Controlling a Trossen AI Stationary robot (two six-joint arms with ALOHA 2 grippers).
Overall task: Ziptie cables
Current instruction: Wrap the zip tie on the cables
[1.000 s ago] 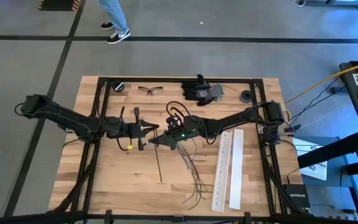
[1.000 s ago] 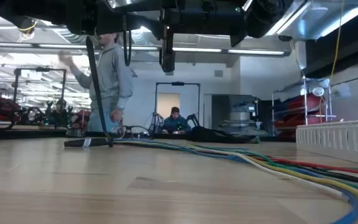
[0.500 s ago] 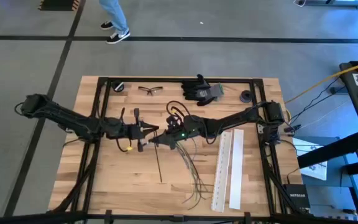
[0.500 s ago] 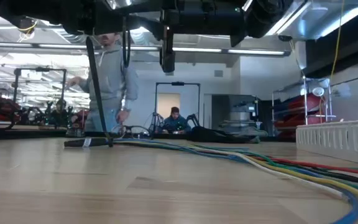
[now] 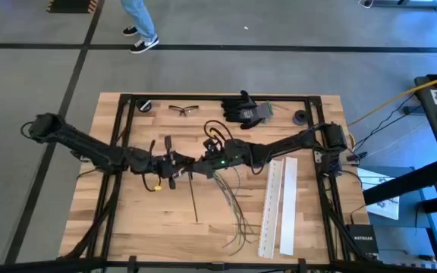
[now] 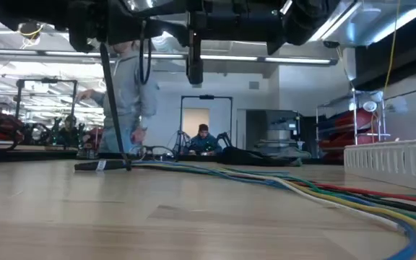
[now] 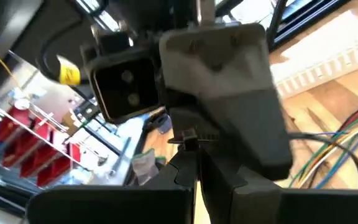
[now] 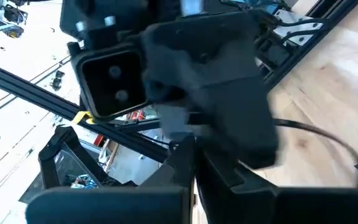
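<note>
Both grippers meet nose to nose above the middle of the table: the left gripper (image 5: 179, 164) comes in from the left, the right gripper (image 5: 196, 164) from the right, their tips just beside each other. In each wrist view the arm's own fingers (image 7: 194, 177) lie close together with only a thin slit between, right up against the other arm's camera housing; whether anything is pinched there cannot be told. A thin dark strip (image 5: 193, 196) runs from under the tips toward the table's near edge. The cables (image 5: 234, 205) lie loose on the wood (image 5: 143, 220) right of that strip, fanned out, near two white strips (image 5: 278, 206). Gloves (image 5: 246, 109) and glasses (image 5: 182, 110) lie at the far edge.
</note>
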